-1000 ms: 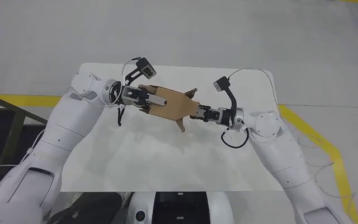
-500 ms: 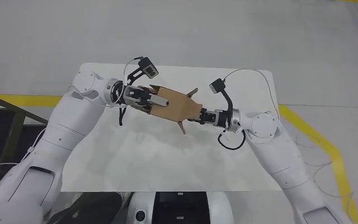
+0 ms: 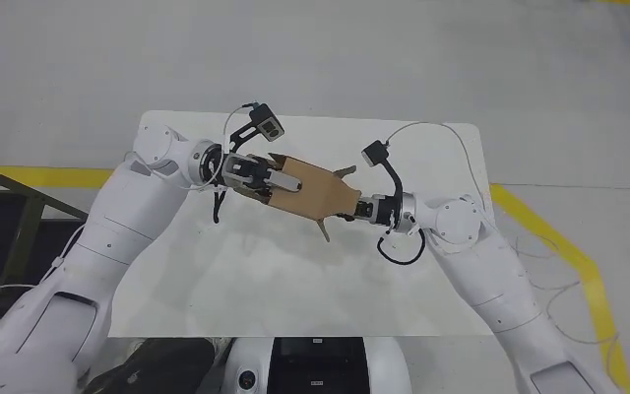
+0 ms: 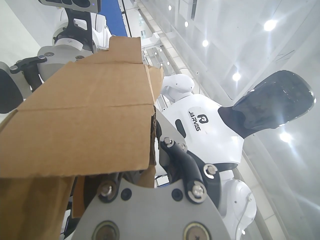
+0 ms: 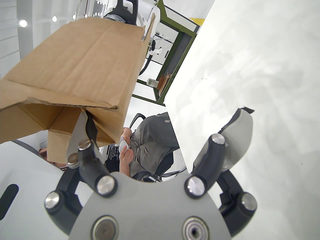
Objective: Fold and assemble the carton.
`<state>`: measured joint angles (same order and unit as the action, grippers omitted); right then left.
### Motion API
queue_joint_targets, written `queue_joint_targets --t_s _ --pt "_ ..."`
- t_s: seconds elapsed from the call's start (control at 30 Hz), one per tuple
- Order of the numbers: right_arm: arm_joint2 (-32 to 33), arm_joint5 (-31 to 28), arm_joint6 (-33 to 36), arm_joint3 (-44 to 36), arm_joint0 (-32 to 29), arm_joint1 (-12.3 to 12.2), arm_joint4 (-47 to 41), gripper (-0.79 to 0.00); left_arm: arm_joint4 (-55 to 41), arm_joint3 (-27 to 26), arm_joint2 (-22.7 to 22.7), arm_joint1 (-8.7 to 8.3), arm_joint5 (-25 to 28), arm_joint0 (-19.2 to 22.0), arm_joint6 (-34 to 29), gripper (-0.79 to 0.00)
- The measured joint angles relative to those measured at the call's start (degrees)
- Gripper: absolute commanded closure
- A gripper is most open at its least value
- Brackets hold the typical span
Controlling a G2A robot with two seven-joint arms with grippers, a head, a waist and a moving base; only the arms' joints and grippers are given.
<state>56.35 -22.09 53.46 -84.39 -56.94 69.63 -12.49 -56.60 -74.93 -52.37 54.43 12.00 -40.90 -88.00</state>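
— Carton [image 3: 313, 190] first: where was it at that moment?

— Off the table [image 3: 295, 286], hanging over the half toward 12 o'clock. It was a brown sleeve lying from 10 o'clock to 4 o'clock between the two arms, and it looked partly opened from flat, not yet squared.

— Who had it?

— The left gripper [image 3: 284, 183], at the 10 o'clock end. Its jaws stood narrow, pinched on the cardboard wall. One was hidden behind the board, so I judged the pinch partly from the carton hanging free of the table.

— And the right gripper [image 3: 347, 206]?

— At the 4 o'clock end, with its jaws spread wide. Its inner finger [image 5: 79, 128] reached into the carton's open end, against the board. Its outer finger [image 5: 238, 123] hung over the table, touching nothing.

— So which step was that?

— Opening the tube, I'd say, with one arm anchoring and the other prying from inside. The end flaps were unfolded: the first flap [image 3: 344, 170] stuck out toward 1 o'clock and the second flap [image 3: 323, 228] toward 6 o'clock.

— What did the next move call for?

— Probably pressing the inner finger outward until the walls stood square, with the left pinch firm so the board did not twist. After that the flaps wanted folding in. The risk I saw was the thin wall buckling at the pinch.
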Motion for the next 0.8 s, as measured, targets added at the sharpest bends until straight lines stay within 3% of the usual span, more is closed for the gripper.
queue_joint_targets --t_s 0.43,0.8 --pt "3.2 -1.9 1.2 -1.0 -0.8 -0.6 -3.7 -0.785 -1.6 1.8 -0.5 -0.43 -0.6 0.0 0.0 0.0" --pt "9.1 -9.0 4.5 -1.1 -2.8 -1.6 -13.0 -0.785 -0.2 1.1 2.0 -1.27 -1.8 -0.3 0.0 0.0"
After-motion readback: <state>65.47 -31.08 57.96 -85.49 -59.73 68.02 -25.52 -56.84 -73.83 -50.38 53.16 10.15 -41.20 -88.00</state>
